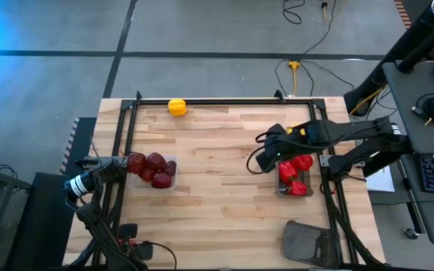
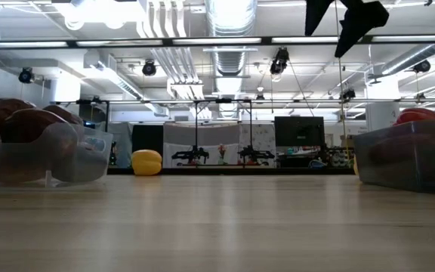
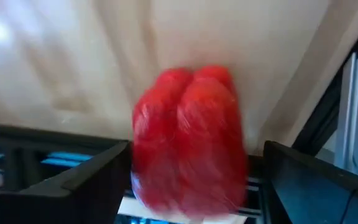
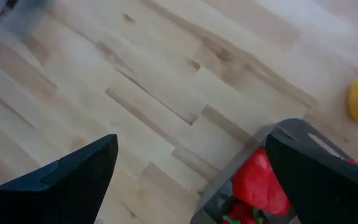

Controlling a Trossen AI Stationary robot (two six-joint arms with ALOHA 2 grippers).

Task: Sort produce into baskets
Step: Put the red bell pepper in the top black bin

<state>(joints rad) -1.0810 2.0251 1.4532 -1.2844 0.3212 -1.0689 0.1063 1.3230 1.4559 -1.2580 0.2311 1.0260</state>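
My left gripper (image 1: pixel 126 163) clasped a pepper (image 3: pixel 188 140) at the left basket (image 1: pixel 169 183) of maroon ones. My right gripper (image 1: pixel 266 159) hung spread beside the right basket (image 1: pixel 282 190) of red peppers (image 1: pixel 295 172). A yellow pepper (image 1: pixel 177 107) lay at the far edge. I read no writing.

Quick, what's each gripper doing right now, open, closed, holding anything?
Left gripper: closed on a red pepper.
Right gripper: open, holding nothing, above the grey basket.
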